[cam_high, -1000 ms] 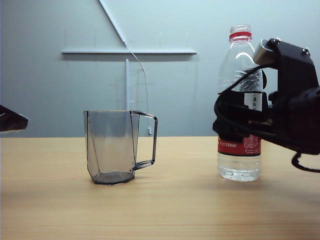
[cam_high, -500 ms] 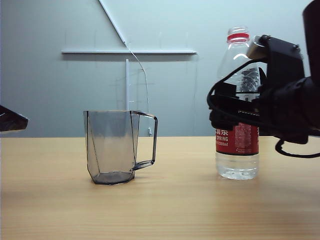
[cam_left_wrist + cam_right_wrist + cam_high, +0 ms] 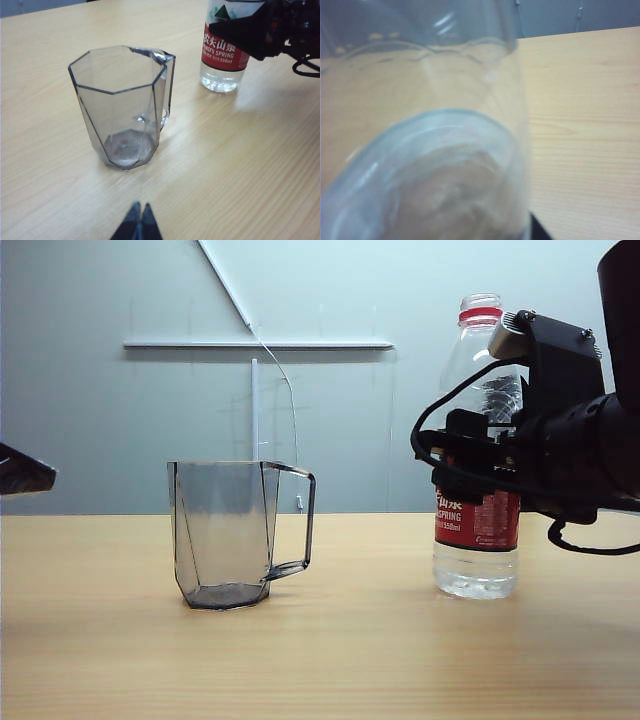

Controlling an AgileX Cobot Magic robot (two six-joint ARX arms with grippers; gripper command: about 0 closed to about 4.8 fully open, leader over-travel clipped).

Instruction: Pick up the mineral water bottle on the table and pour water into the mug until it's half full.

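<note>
The mineral water bottle (image 3: 477, 558) stands upright on the table (image 3: 350, 650) at the right, uncapped, with its red neck ring showing and water (image 3: 476, 578) visible below the label. My right gripper (image 3: 452, 466) reaches in from the right and closes round the bottle at label height; in the left wrist view one dark finger lies across the bottle (image 3: 220, 60). The bottle (image 3: 420, 150) fills the left two thirds of the right wrist view. The smoky-grey mug (image 3: 225, 535) stands empty at centre left, handle towards the bottle. My left gripper (image 3: 140, 208) hovers shut, short of the mug (image 3: 122, 105).
A grey wall with white rails (image 3: 258, 343) and a thin hanging wire stands behind the table. A black cable (image 3: 590, 545) loops below my right arm. Bare tabletop separates mug and bottle. My left gripper's tip (image 3: 22, 472) shows at the left edge.
My right gripper has slid leftwards round the bottle and its jaws have narrowed. The bottle has shifted slightly and turned, so its label shows different print. The mug and left gripper stayed still.
</note>
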